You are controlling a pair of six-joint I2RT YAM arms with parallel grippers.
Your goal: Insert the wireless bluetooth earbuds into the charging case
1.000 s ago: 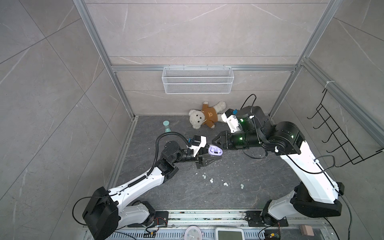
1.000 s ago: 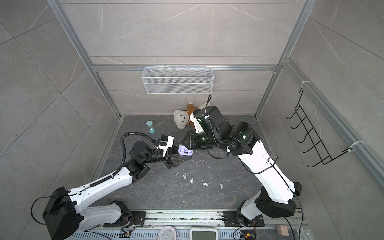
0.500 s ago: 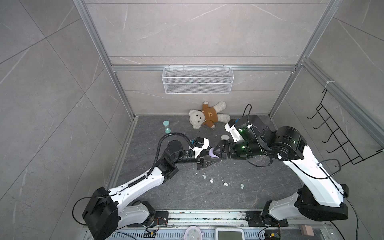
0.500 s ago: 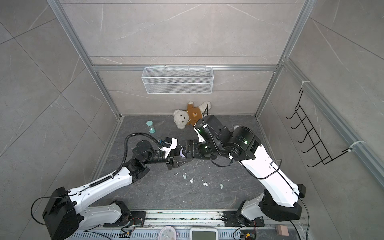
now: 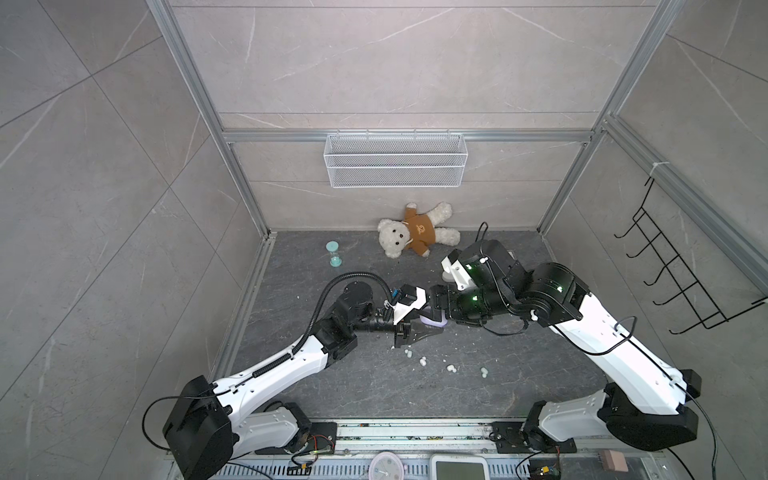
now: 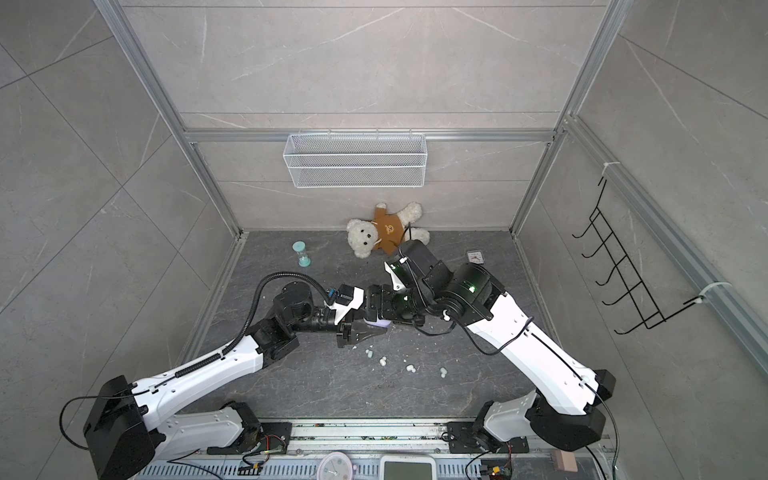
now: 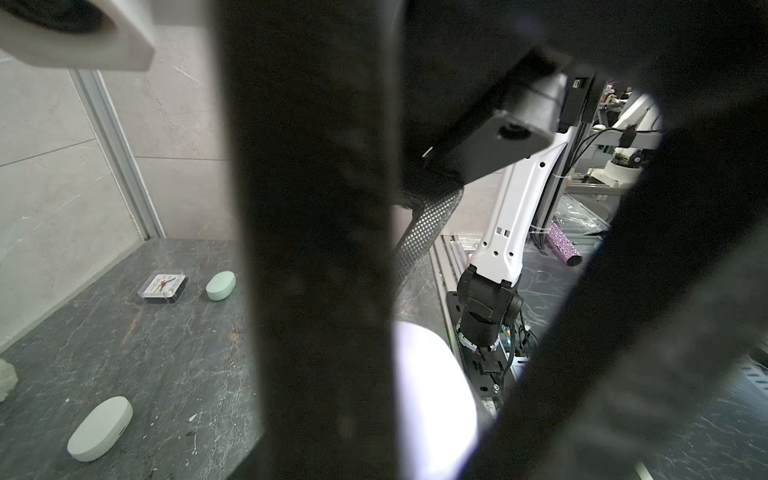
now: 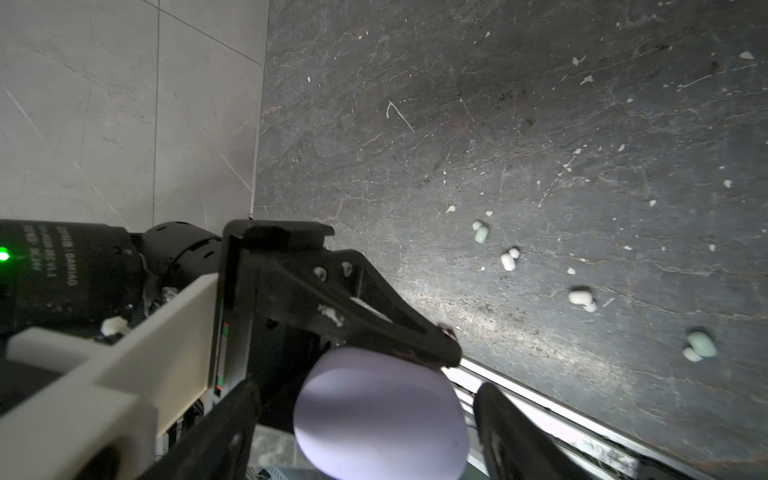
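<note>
The lilac charging case (image 5: 432, 321) (image 6: 376, 323) hangs well above the floor at mid-scene, and my left gripper (image 5: 417, 330) (image 6: 365, 330) is shut on it. In the right wrist view the case (image 8: 380, 411) fills the gap between the fingers of my right gripper (image 8: 370, 432). That gripper is open, with space showing on both sides of the case. One left finger (image 8: 395, 328) presses on the case's edge. In the left wrist view the case (image 7: 432, 395) glows between dark, blurred fingers. Several earbuds lie loose on the floor nearby: mint (image 8: 481, 232), white (image 8: 508, 259), white (image 8: 581, 297) and mint (image 8: 700, 345).
A teddy bear (image 5: 415, 235) and a teal hourglass (image 5: 333, 253) sit by the back wall, below a wire basket (image 5: 395, 166). A small clock (image 7: 163, 286), a mint case (image 7: 220, 285) and a pale case (image 7: 100, 428) lie on the floor. White crumbs dot the floor.
My right gripper has opened and come down toward the left gripper, so its fingers now stand on either side of the lilac case. The left gripper kept its hold.
</note>
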